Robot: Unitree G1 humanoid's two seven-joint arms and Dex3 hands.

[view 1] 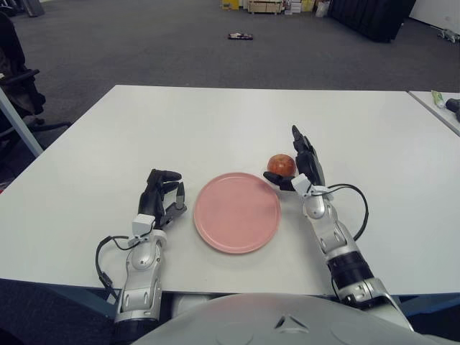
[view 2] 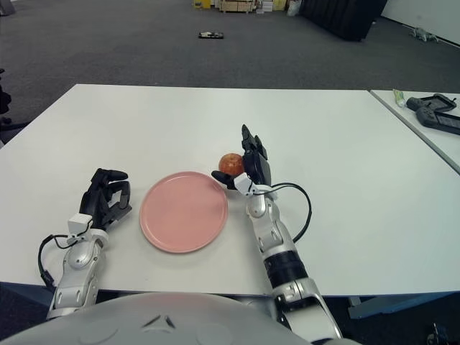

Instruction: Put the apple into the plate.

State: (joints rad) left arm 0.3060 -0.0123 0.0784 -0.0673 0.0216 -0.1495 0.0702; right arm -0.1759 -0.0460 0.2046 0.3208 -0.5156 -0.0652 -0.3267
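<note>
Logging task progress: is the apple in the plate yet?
No. The apple sits on the table just past the plate rim; right hand open beside it; left hand idle.

White worktop (view 2: 345, 187). Pink plate (view 2: 183, 211) near front edge. Red apple (view 2: 230, 163) just beyond plate's far right rim. Right hand (view 2: 246, 172) against apple, fingers (view 2: 253, 152) extended. Left hand (view 2: 106, 198) left of plate, curled.
</note>
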